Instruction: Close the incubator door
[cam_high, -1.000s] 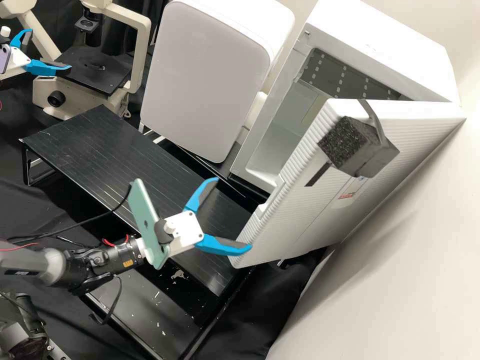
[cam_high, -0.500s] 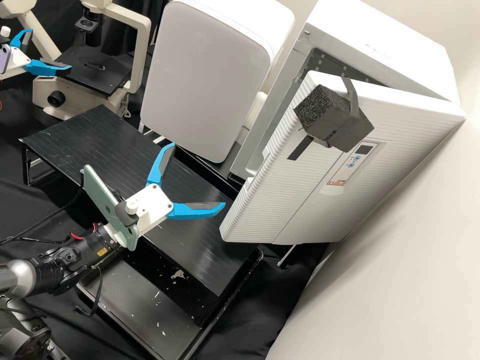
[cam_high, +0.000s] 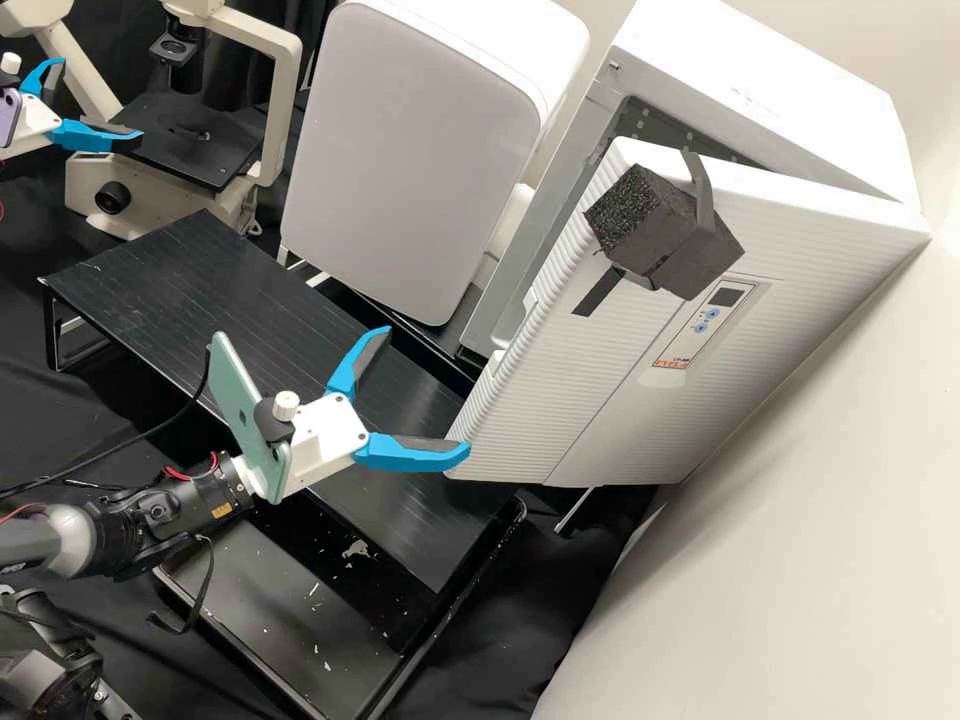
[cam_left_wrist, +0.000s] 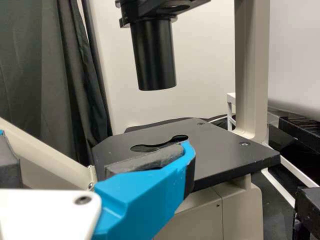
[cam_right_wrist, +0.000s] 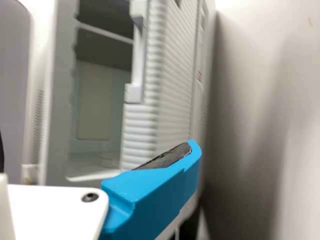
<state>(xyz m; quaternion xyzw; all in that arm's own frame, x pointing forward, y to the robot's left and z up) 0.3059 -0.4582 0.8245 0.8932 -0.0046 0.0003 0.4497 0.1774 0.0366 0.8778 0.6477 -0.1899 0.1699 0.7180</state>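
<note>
Left pincer (cam_high: 98, 98) and right pincer (cam_high: 428, 393) gape, empty. The incubator door (cam_high: 600, 400), ajar beside the latter's fingertip (cam_high: 462, 456), is probably stiff and fairly heavy; pushing its free edge (cam_high: 500, 400) suits better than gripping.

The white door (cam_high: 575, 400) has ribbed stripes, and the foam block (cam_high: 635, 210) is dark grey. The cream microscope (cam_high: 287, 110) has a black platform (cam_high: 185, 150).

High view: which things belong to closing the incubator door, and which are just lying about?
In the job:
incubator
incubator door, ajar
right gripper, jaws apart, by the door

Apparently not:
microscope
left gripper, near it
grey-fronted appliance
low black table
black foam block on the door
</note>
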